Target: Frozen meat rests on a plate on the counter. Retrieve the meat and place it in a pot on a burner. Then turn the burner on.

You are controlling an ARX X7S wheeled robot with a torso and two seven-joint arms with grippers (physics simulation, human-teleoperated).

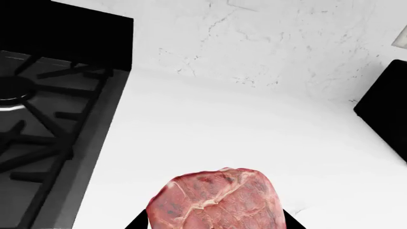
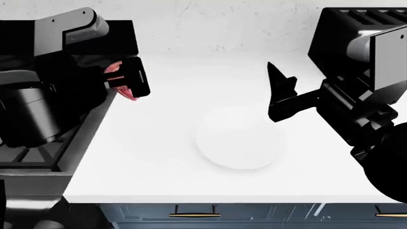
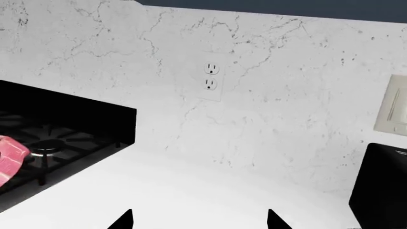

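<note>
Head view first: my left gripper (image 2: pixel 130 81) is clamped on the frozen meat (image 2: pixel 118 78), holding it up in the air right over the seam where the white counter (image 2: pixel 159 157) meets the stove. Only a bit of red-pink shows past my black fingers. The pot (image 2: pixel 28 117) sits on the stove grates just to my left of that, dark grey and deep, and the meat isn't in it yet. The plate (image 2: pixel 239 138) is out in the middle of the counter, white on white so it's hard to make out, with nothing on it. My right gripper (image 2: pixel 279 93) hangs above the plate's far edge, jaws spread apart, nothing in them.

Left wrist view: the meat (image 1: pixel 216 200) fills the space between my fingers, marbled with a pale rim. A burner (image 1: pixel 16 90) under black grates is off to the side, with bare counter beneath.

Right wrist view: my two fingertips (image 3: pixel 124 220) sit wide apart over the counter. The meat (image 3: pixel 11 155) peeks in at the edge above the stove grates. There's a wall outlet (image 3: pixel 212 78) on the marbled backsplash.
</note>
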